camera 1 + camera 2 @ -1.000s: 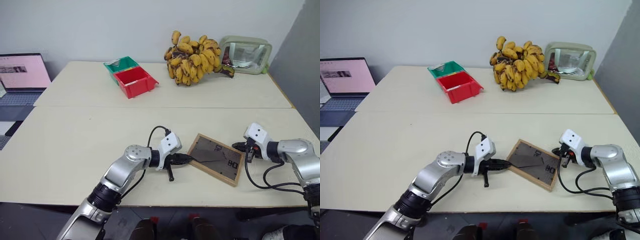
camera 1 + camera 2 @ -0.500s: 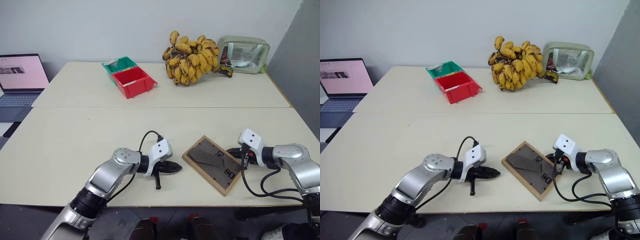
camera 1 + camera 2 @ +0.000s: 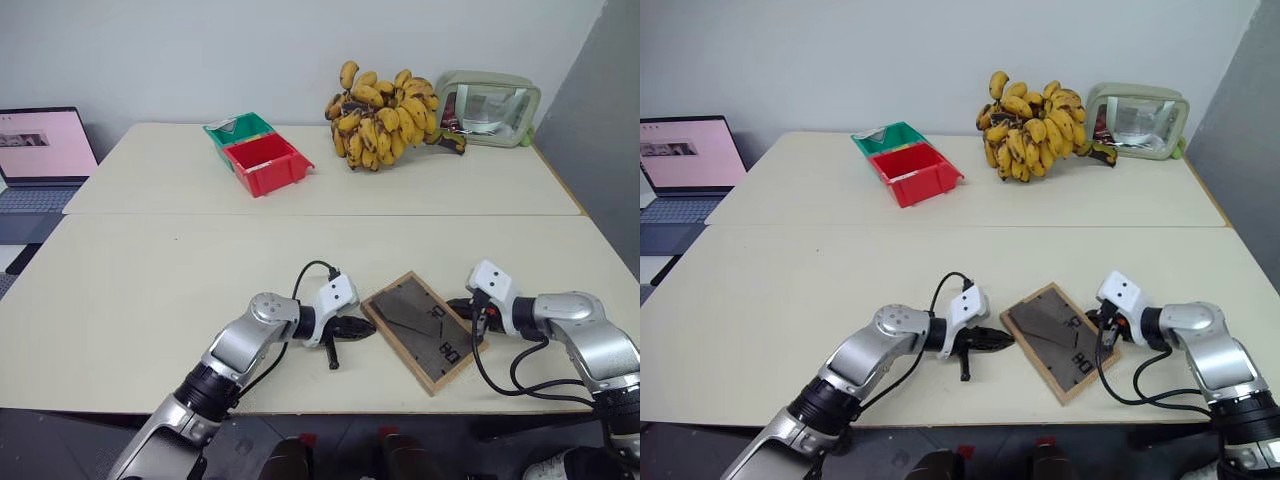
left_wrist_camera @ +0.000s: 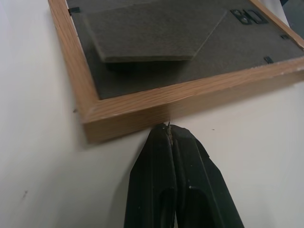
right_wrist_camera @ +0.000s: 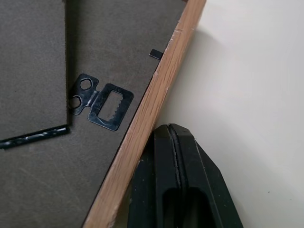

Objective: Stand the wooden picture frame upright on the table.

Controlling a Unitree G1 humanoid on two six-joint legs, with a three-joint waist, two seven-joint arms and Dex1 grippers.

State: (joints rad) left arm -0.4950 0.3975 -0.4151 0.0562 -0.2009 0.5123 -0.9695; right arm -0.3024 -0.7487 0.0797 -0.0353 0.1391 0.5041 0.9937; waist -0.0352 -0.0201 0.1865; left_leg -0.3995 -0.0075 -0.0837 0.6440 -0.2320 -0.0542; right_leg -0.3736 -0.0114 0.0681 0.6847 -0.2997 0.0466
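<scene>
Wooden picture frame [image 3: 422, 331] flat, back up, on desk [image 3: 150, 280]; pinched between clenched, empty left fingers [image 4: 172, 142] and right fingers [image 5: 166, 137], probably squaring it for lifting.

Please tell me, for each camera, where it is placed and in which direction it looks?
Head eyes: forward and down over the table; both arms show.
Left wrist: along the shut left gripper at the wooden picture frame.
Right wrist: along the shut right gripper at its edge.
All share the frame, lying back up.

The wooden picture frame [image 3: 422, 331] has light matt wood edging a rough grey backing.
</scene>
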